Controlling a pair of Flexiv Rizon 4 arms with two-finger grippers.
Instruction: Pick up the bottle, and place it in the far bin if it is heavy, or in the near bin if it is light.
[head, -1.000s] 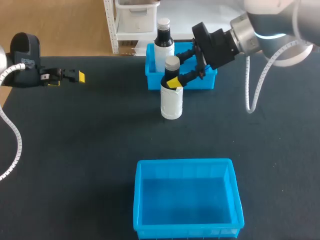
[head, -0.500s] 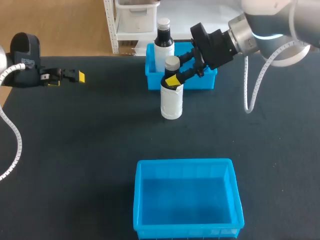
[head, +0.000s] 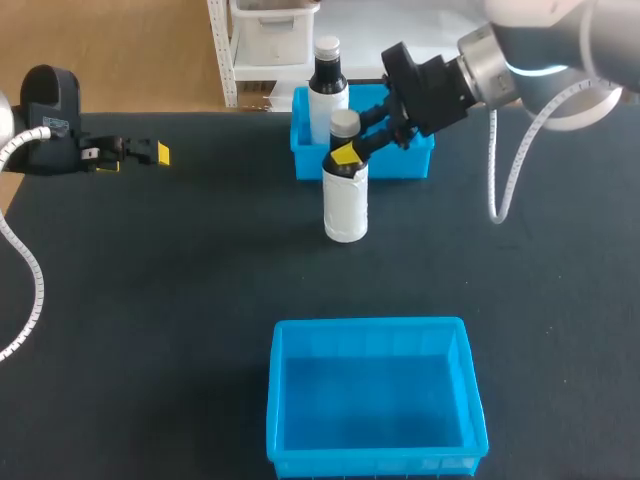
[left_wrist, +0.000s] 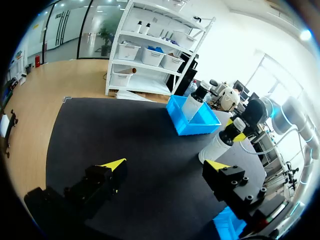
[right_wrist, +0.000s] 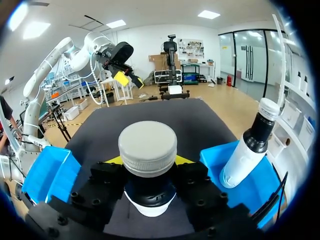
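The right claw (head: 345, 156) clenched the neck of the white, black-shouldered, grey-capped plastic bottle (head: 346, 205), standing on or perhaps barely off the dark worktop (head: 200, 280), just before the far blue plastic bin (head: 412, 166). Grasping looked done; next, a lift should reveal its weight.

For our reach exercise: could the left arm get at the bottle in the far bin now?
Probably yes: only bare table lies between the left pincer and the binned bottle; the right pincer grips another bottle nearer.
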